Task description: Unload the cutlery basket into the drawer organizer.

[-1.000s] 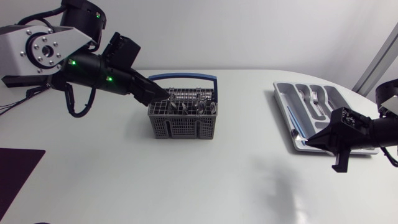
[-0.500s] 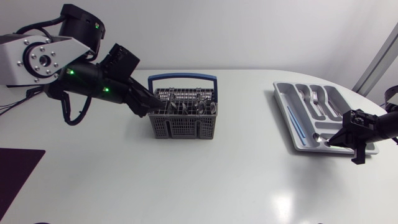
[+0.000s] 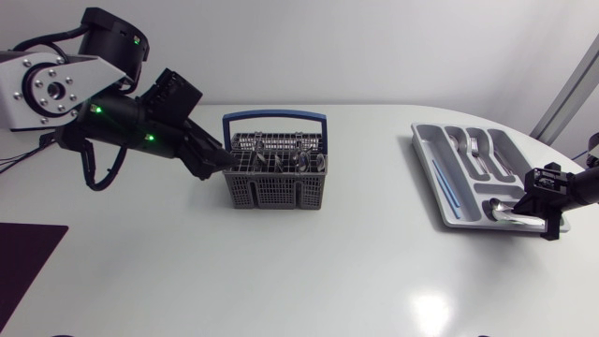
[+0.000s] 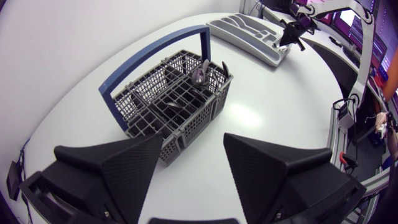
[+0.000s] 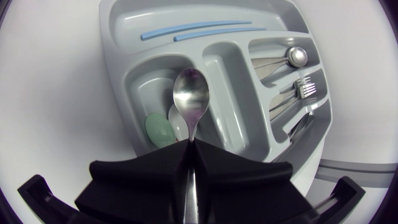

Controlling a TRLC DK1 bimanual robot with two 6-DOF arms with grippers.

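Right gripper (image 5: 189, 149): closed on the handle of a spoon (image 5: 189, 99), bowl pointing forward. The bowl sits above the drawer organizer (image 5: 118, 37), over the divider between a small compartment and a long vacant one.

Recommendation: placement is the step in hand. Another spoon (image 5: 295, 56) lies in a compartment further over, and that is probably the right slot. Line the handle up along that slot, lower it close to the floor, then let go, so it does not bounce onto the forks (image 5: 305, 87).

Left gripper (image 4: 193, 140): fingers partly open, holding nothing, just beside the cutlery basket (image 4: 174, 99), which stands mid-desk (image 3: 356, 271) with cutlery in it.

Change: the right gripper has moved across and down over the organizer. The left gripper has backed off from above the basket rim to its side.
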